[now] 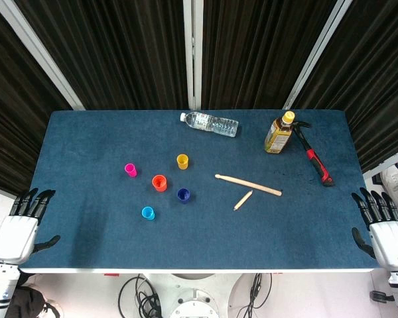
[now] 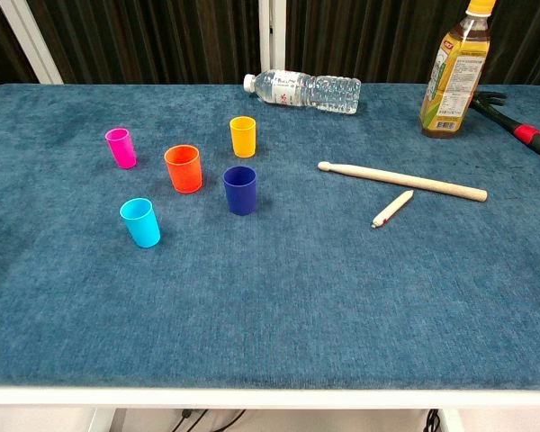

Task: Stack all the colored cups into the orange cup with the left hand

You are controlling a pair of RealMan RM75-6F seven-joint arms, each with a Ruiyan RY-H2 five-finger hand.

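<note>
From the head view, the blue table (image 1: 86,165) carries five small cups grouped left of its middle: the orange cup (image 1: 159,183) stands upright in the centre of the group, with the pink cup (image 1: 130,169) just to its left, the yellow cup (image 1: 182,161) toward the far edge, the dark blue cup (image 1: 183,195) beside it on the right, and the light blue cup (image 1: 147,212) nearer the front edge. All stand apart, none nested. The left hand (image 1: 21,228) hangs off the front left corner, fingers spread and empty; the right hand (image 1: 385,228) sits off the front right corner, likewise spread and empty. Along the far edge lies a water bottle (image 1: 209,123) on its side, and toward the far right corner an amber bottle (image 1: 278,134) stands upright next to a hammer (image 1: 313,156). A drumstick (image 1: 248,185) and a short pencil (image 1: 243,200) lie right of the middle. From the chest view, the orange cup (image 2: 184,168) stands open end up, well apart from its neighbours; neither hand shows here.
</note>
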